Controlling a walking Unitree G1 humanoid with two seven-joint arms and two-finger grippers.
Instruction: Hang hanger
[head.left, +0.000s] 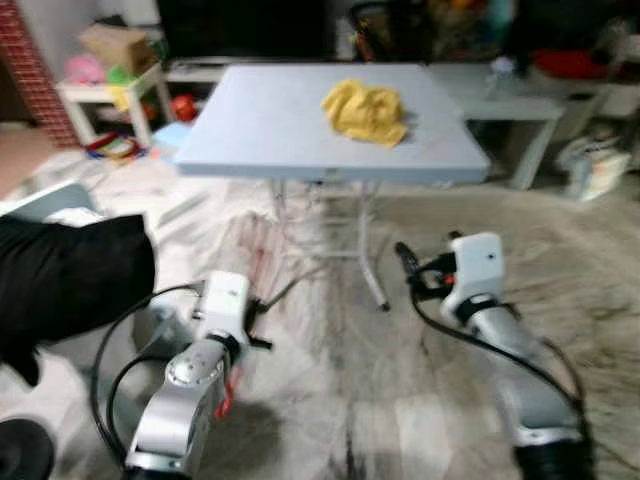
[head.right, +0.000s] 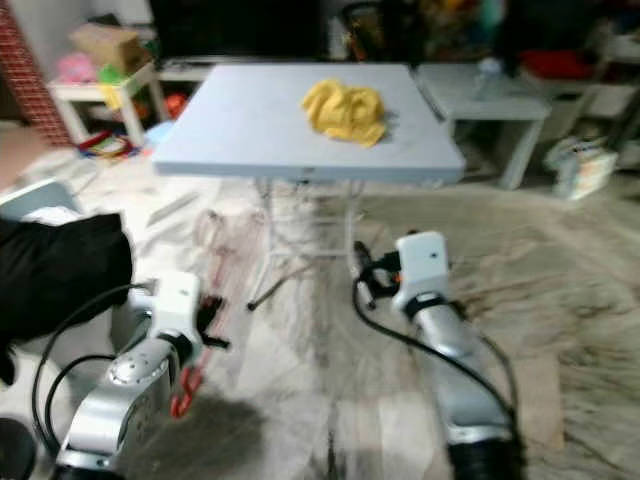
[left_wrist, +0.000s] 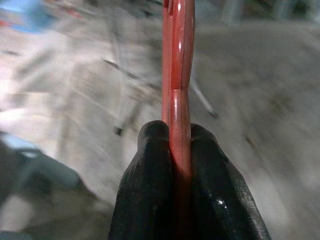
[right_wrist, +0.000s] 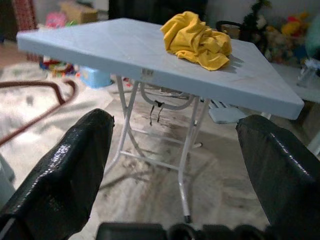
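Left gripper (left_wrist: 181, 150): we had it clenched on the thin red plastic hanger (left_wrist: 178, 70), held low and edge-on, likely for carrying.
Right gripper (right_wrist: 175, 150): we kept it released, fingers spread, ready to assist.
Table: a pale blue folding table (head.left: 270, 130) bore a crumpled yellow cloth (head.left: 366, 110).
Room: marbled floor (head.left: 400, 400), clutter beyond.

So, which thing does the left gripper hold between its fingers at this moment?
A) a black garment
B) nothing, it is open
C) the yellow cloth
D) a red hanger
D: in the left wrist view the left gripper has both black fingers pressed against the red hanger, while the yellow cloth lies on the table.
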